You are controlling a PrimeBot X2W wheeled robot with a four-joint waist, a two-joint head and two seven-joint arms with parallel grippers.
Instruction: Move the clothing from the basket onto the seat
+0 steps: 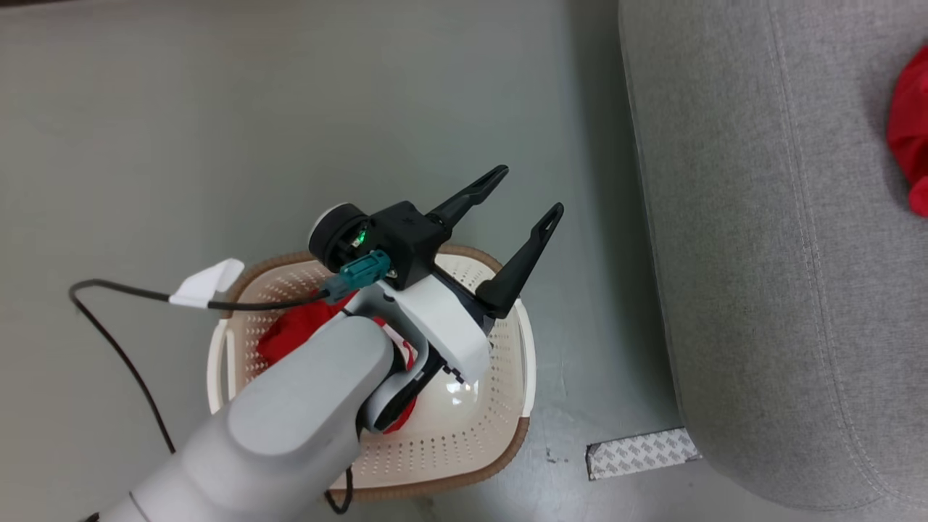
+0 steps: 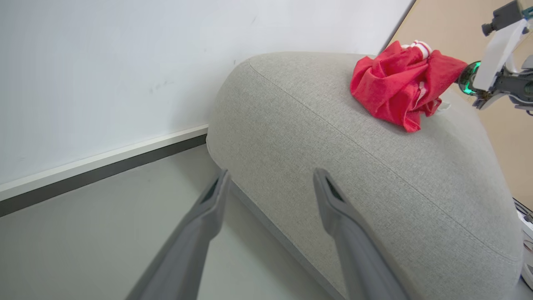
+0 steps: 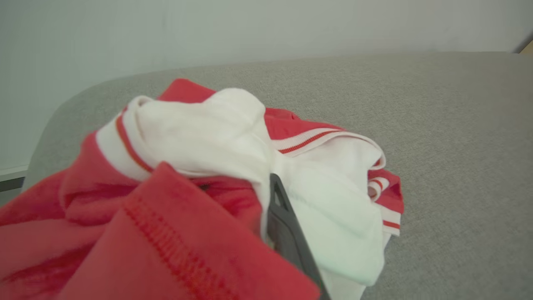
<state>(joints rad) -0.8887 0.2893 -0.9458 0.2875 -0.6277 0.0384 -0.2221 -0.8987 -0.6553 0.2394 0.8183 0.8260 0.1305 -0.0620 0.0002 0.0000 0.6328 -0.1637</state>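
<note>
The cream basket (image 1: 516, 377) stands on the floor with red clothing (image 1: 290, 332) bunched in its left half, partly hidden by my left arm. My left gripper (image 1: 528, 190) hovers over the basket's far rim, open and empty, fingers pointing toward the grey seat (image 1: 761, 254). In the left wrist view the same gripper (image 2: 270, 175) frames the seat (image 2: 333, 175), where another red garment (image 2: 395, 87) lies crumpled with my right wrist (image 2: 495, 79) beside it. The right wrist view shows that red and white clothing (image 3: 187, 146) resting on the seat (image 3: 458, 125), draped around one dark finger (image 3: 285, 227); the jaws are shut on it.
A black cable with a white tag (image 1: 203, 286) loops over the floor left of the basket. A patch of grey patterned tape (image 1: 641, 451) lies by the seat's near corner. A white wall with a dark baseboard (image 2: 104, 162) runs behind the seat.
</note>
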